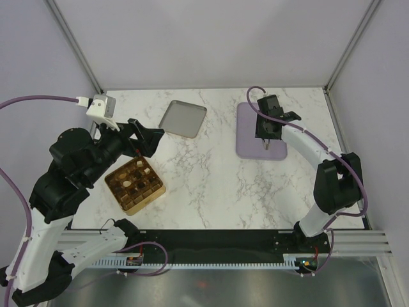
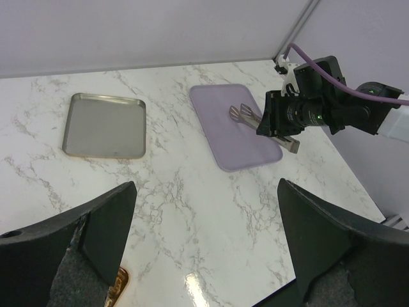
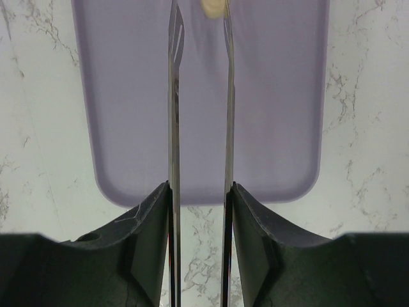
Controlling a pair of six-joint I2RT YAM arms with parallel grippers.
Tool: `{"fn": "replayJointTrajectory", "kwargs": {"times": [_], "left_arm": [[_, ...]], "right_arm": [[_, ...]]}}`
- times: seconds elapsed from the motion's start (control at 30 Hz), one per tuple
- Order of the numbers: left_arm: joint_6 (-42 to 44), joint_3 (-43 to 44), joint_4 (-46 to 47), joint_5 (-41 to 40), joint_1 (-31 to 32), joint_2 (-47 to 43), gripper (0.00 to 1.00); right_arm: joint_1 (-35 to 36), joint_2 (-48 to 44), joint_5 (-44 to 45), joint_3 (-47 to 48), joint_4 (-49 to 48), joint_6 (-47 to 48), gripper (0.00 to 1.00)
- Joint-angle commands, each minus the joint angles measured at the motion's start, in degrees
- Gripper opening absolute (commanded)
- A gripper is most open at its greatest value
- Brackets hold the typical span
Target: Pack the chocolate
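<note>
Tongs [image 3: 174, 128], pinched in the right gripper [image 3: 199, 192], bracket a cream chocolate [image 3: 213, 6] toward the lilac tray's [image 3: 275, 96] near edge, where a weak squeeze risks dropping it, left gripper [image 2: 204, 192] spread wide.

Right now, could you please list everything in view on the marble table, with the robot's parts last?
marble table: one, white with grey veins.
flat metal tray: one, silver, far centre-left, empty.
flat lilac tray: one, lilac, far right.
gold box with brown grid: one, near left.
chocolate pieces: several (count unclear), dark brown and cream, in the box.
cream-white piece: one, between the tong tips, over lilac tray.
thin metal tongs: one, silver, held above the lilac tray.
left gripper: one, black, open, beside the box.
right gripper: one, black, shut on the tongs.
</note>
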State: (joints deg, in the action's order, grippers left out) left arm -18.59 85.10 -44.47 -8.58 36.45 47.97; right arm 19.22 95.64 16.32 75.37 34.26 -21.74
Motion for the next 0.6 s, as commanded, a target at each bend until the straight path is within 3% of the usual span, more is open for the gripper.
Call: {"fn": "replayJointTrajectory", "kwargs": {"times": [0.0, 0.57], "left_arm": [[-0.7, -0.2, 0.4, 0.9, -0.1, 0.1, 1.0], [-0.3, 0.7, 0.8, 1.0, -0.1, 1.5, 1.0]], "right_arm": [[-1.2, 0.4, 0.9, -0.5, -2.5, -0.9, 0.49], [-3.1, 5.3, -2.5, 1.3, -4.9, -0.4, 0.5]]}}
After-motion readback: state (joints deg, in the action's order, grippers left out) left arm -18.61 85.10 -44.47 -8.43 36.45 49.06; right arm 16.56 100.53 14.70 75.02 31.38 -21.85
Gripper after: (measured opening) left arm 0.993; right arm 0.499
